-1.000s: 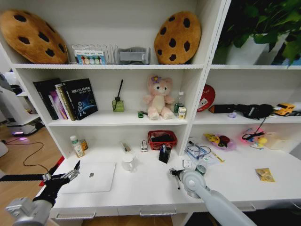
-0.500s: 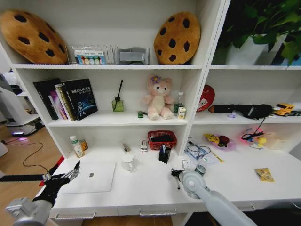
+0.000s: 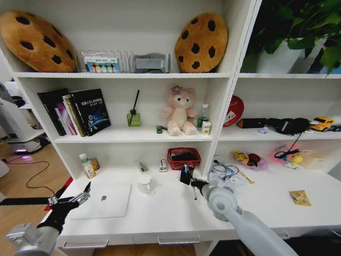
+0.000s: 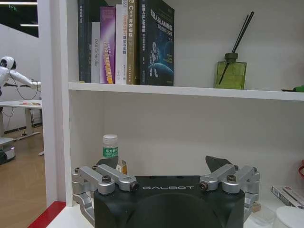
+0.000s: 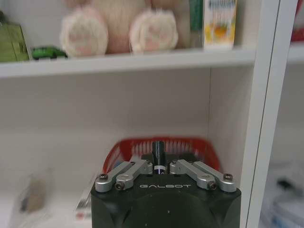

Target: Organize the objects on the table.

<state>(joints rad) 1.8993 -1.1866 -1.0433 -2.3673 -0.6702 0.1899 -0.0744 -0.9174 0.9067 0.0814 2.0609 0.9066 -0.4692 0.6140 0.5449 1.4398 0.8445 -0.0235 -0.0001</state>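
My right gripper [image 3: 195, 184] is shut on a thin dark pen [image 5: 158, 151] and holds it just beside the black pen holder [image 3: 185, 174], in front of the red mesh basket [image 5: 122, 147]. The pen's lower end [image 3: 194, 194] hangs over the white table [image 3: 170, 210]. A slim silver laptop [image 3: 104, 200] lies closed at the table's left. My left gripper [image 3: 80, 197] hovers open at the laptop's left edge, nothing between its fingers [image 4: 107, 163]. A small green toy car [image 5: 45, 52] sits on the shelf above, next to the pink plush toy [image 3: 180, 111].
A white mug [image 3: 145, 184] stands between the laptop and the pen holder. Bottles [image 3: 87, 166] stand at the back left. Cables and a pouch [image 3: 229, 173] lie right of the shelf's upright [image 3: 213, 133]. A yellow packet [image 3: 300, 198] lies far right.
My right gripper has carried the pen away from the table's front, back and left, up to the black pen holder. The left arm has not moved.
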